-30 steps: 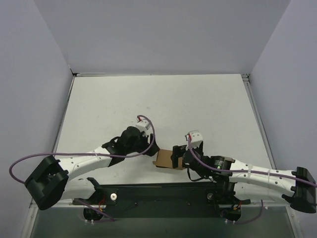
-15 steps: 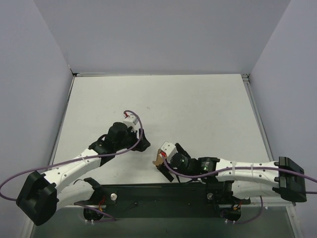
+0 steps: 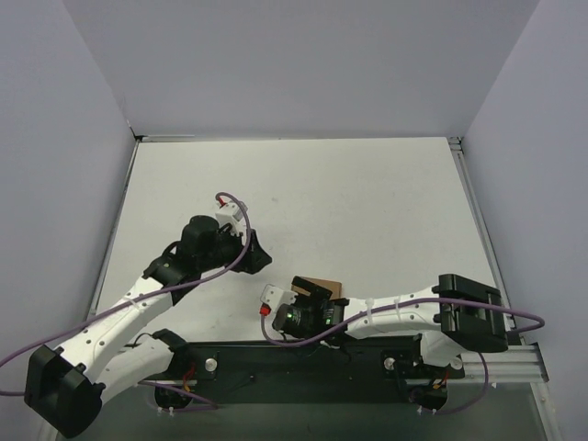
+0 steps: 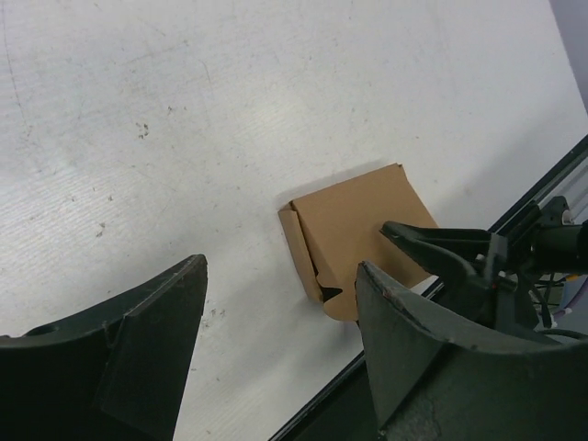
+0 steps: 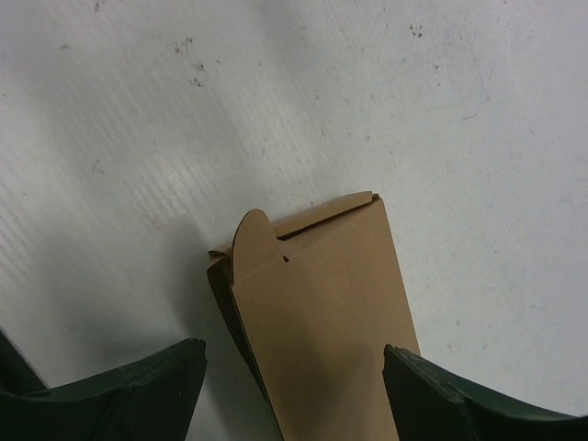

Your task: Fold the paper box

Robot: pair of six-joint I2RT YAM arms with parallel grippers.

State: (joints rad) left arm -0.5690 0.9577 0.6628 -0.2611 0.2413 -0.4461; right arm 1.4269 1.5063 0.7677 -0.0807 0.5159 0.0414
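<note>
The paper box (image 3: 319, 281) lies on the white worktop (image 3: 367, 202), close to its near edge and just beyond the black base rail (image 3: 303, 363). It is folded into a compact brown shape.

From the right wrist view the paper box (image 5: 322, 312) shows a flat top panel with a rounded tab at its far left corner, a thin slit along the far edge and a dark opening down its left side.

The right gripper (image 3: 310, 294) sits over the box, with its arm doubled back leftward along the rail. Its jaws are spread and stand astride the box (image 5: 294, 347). A gap shows on the left side. On the right, the finger (image 5: 459, 395) overlaps the box's edge, and whether it touches cannot be told. One dark finger (image 4: 432, 243) of this gripper also shows in the left wrist view, lying over the box's right part (image 4: 354, 241).

The left gripper (image 3: 257, 255) is to the left of the box and farther from the rail, clear of it. Its jaws are spread wide (image 4: 280, 276) and hold nothing, with bare worktop below them.
</note>
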